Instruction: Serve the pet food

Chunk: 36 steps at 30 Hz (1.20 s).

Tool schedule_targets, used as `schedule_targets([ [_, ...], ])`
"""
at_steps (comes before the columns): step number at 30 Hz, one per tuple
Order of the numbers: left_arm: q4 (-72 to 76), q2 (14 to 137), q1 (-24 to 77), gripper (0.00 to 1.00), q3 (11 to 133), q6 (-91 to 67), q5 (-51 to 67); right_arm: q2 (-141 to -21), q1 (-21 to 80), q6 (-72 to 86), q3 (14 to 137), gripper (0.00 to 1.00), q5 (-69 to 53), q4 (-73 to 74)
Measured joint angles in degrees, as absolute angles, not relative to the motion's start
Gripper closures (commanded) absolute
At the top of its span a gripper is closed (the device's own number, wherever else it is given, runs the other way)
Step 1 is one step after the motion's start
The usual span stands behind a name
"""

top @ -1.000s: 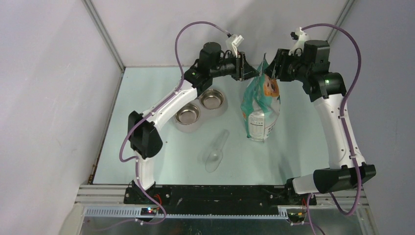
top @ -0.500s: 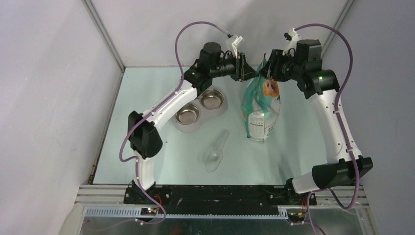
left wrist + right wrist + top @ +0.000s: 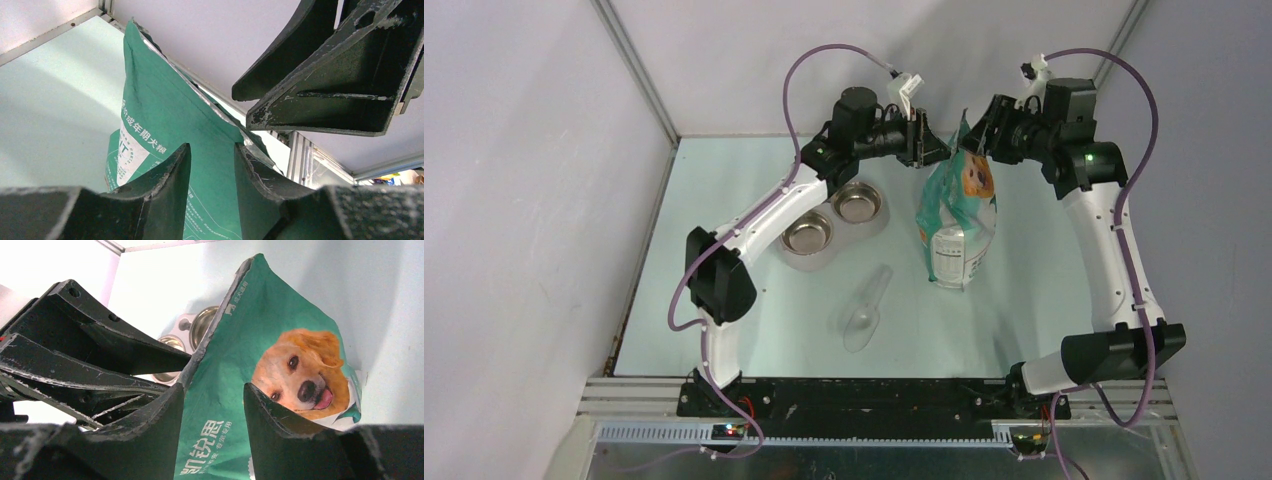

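While both arms arch inward, left gripper [image 3: 211, 150] and right gripper [image 3: 214, 390] flank the top of the dog-food bag [image 3: 959, 215], jaws of each parted

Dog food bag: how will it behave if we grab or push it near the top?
The bag looks like thin film: its top edge is creased and bent in both wrist views, so it will probably fold rather than hold shape. It stands tall and narrow, so a high push may tip it.
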<state>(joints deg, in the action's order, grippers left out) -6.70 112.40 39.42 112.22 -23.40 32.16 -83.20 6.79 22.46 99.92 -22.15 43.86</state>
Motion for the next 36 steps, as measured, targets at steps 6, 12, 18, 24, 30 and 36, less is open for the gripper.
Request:
schedule_targets([
  [6,-6.7,112.4,39.4,0.55,112.2,-23.4,32.2,-83.2,6.8,22.5,99.7,0.52,-21.6,43.9],
  [12,-6.7,112.4,39.4,0.55,112.2,-23.4,32.2,-83.2,6.8,22.4,99.3,0.52,-21.6,44.0],
  [18,-6.7,112.4,39.4,0.53,112.2,-23.4,32.2,-83.2,7.1,22.3,99.1,0.55,-21.6,44.0],
  [24,-6.7,112.4,39.4,0.53,112.2,-23.3,32.1,-83.2,8.2,21.4,99.1,0.66,-18.7,44.4],
  [30,-6.7,112.4,39.4,0.53,112.2,-22.9,32.1,-83.2,8.4,20.8,99.1,0.7,-15.2,45.8],
  [36,-6.7,112.4,39.4,0.51,112.2,-22.8,32.1,-83.4,8.5,20.6,98.6,0.64,-14.7,46.1],
])
